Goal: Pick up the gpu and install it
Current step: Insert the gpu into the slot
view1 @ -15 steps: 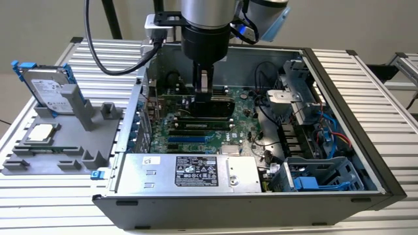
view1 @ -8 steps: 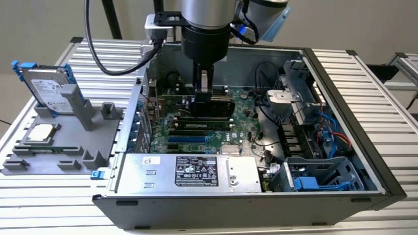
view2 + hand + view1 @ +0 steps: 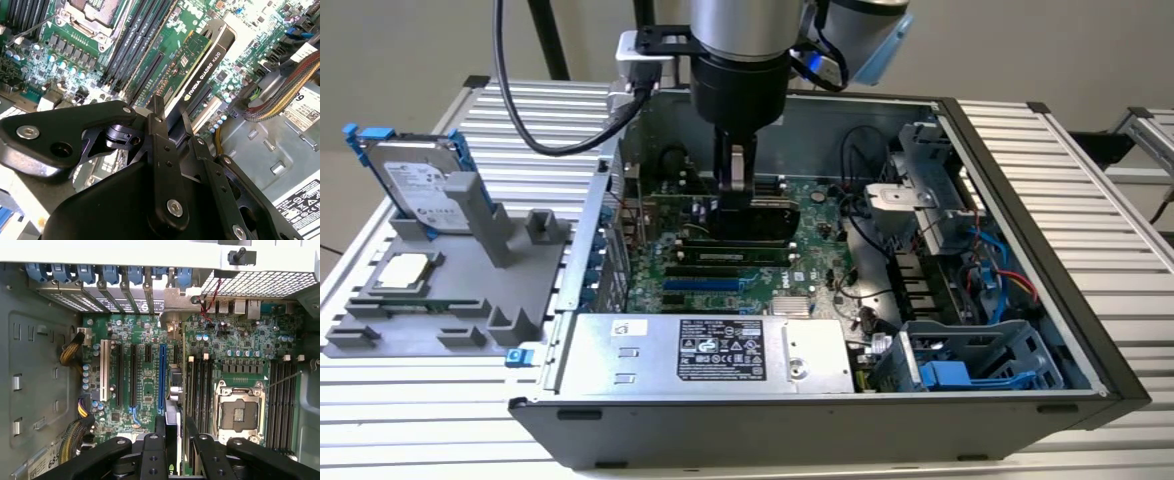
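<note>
Gripper (image 3: 739, 192) clamped on gpu (image 3: 200, 62) (held on edge), inside open computer case (image 3: 1014, 160), over motherboard (image 3: 145, 390), power supply (image 3: 707, 350) along case wall, hard drive (image 3: 420, 185) in grey holder (image 3: 507, 240) on bench (image 3: 1081, 140)

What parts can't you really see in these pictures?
- The gpu's bottom edge, second wrist view: its own body and the end effector hide whether it sits in a motherboard slot.
- The gpu, exterior view: the arm covers its top.
- The hard drive, exterior view: its lower end is sunk in the grey holder.
- The power supply label, exterior view: print too small.
</note>
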Motion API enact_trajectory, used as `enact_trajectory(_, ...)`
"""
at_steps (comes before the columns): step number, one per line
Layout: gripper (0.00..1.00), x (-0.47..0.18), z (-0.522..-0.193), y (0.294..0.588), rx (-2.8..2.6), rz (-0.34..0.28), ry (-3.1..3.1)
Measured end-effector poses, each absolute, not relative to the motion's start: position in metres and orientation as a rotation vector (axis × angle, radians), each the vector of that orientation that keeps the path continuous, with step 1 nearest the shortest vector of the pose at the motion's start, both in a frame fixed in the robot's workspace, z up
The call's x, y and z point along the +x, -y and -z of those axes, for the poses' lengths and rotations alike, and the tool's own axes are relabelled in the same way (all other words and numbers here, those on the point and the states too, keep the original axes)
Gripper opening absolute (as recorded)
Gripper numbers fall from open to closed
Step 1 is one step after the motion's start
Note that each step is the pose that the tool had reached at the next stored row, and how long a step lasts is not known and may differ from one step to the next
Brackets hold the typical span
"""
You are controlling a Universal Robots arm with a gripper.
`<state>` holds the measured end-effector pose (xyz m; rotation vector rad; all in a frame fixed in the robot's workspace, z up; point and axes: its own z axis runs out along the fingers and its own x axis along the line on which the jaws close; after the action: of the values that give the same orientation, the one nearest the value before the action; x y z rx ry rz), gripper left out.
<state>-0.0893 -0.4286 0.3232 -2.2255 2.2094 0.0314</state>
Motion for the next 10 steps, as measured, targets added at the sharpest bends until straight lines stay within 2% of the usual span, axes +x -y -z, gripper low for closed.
enact_trajectory(10,0.0,-0.0893,-0.3211,0.4287,-2.225,-0.031,-2.209)
